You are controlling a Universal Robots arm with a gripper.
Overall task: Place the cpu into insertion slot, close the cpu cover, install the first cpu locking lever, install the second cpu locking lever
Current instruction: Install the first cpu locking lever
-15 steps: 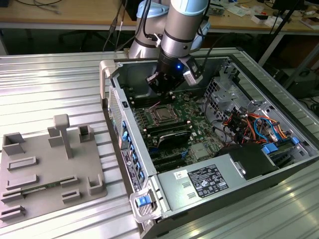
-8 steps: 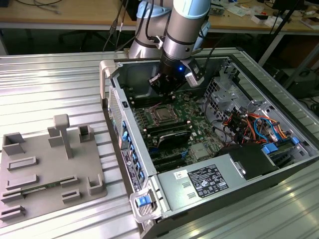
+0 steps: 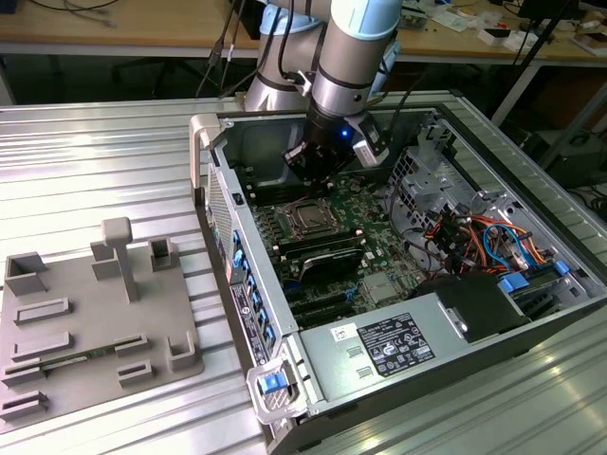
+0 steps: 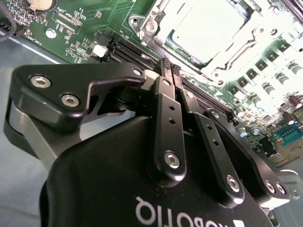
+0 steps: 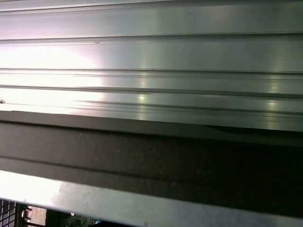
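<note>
So, a ribbed aluminium table fills most of the exterior view, and wooden benches with clutter run along the top edge. A grey fixture tray lies at the lower left. An open computer case lies on its side from the centre to the right of the frame. Its green motherboard faces up, and orange and blue cables are bundled at the right. In the first wrist view the table's ribs run above a dark edge of the case.

The arm comes down from the top centre into the case. The gripper hangs over the board, upper centre of the exterior view. In the second wrist view the gripper has its black fingers nearly closed with a small gap between them.

The cpu sits at the centre of the exterior view, just below the gripper in the picture. In the second wrist view the cpu shows its silver top inside the insertion slot. The cpu cover frames it in silvery metal. The fingertips are near the slot but apart from it, over the black memory slots. I can't tell whether the levers are latched.
</note>
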